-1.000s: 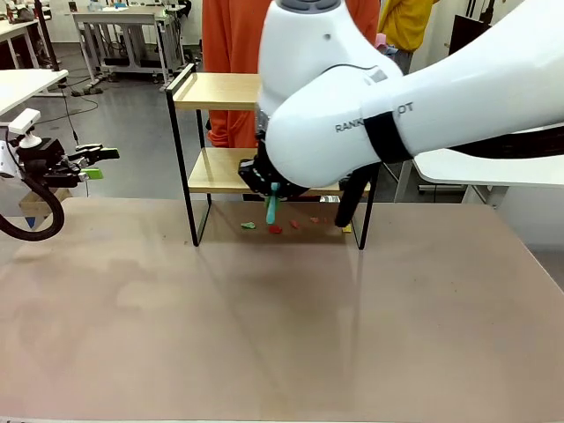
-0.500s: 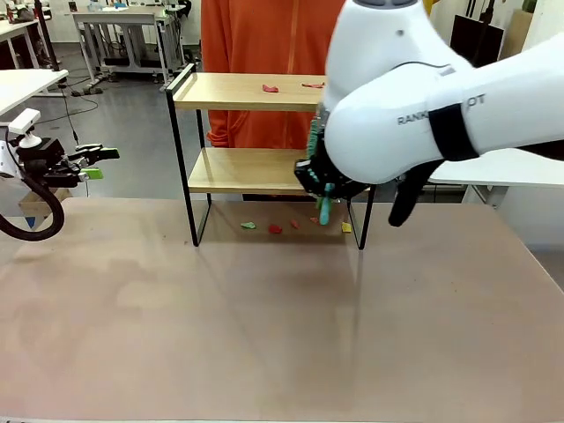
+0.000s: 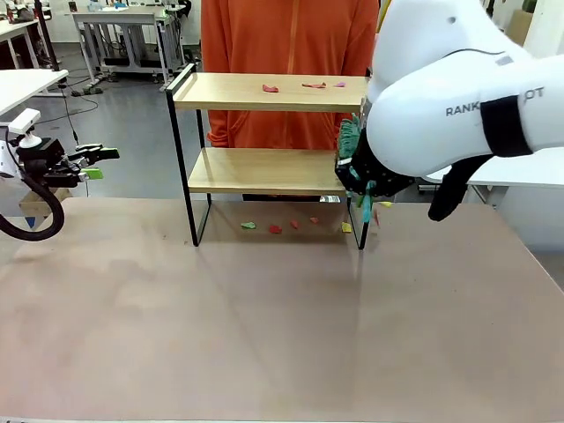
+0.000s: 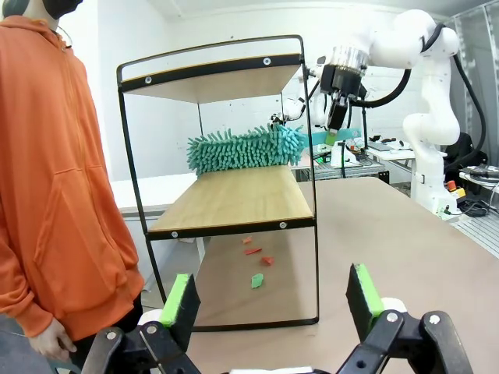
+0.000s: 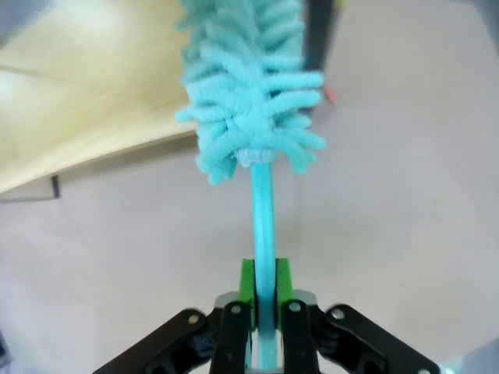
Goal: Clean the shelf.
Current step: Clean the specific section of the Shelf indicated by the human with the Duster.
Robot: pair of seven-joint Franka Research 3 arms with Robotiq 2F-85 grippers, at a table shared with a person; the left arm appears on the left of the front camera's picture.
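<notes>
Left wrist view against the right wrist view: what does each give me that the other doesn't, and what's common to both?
Left wrist view: the whole shelf with both boards, a person in an orange hoodie beside it, coloured scraps on the table under it, and the open left gripper. Right wrist view: a close look at the right gripper, fingers shut on the thin handle. Both: the turquoise duster head over the lower board, and the table top.
</notes>
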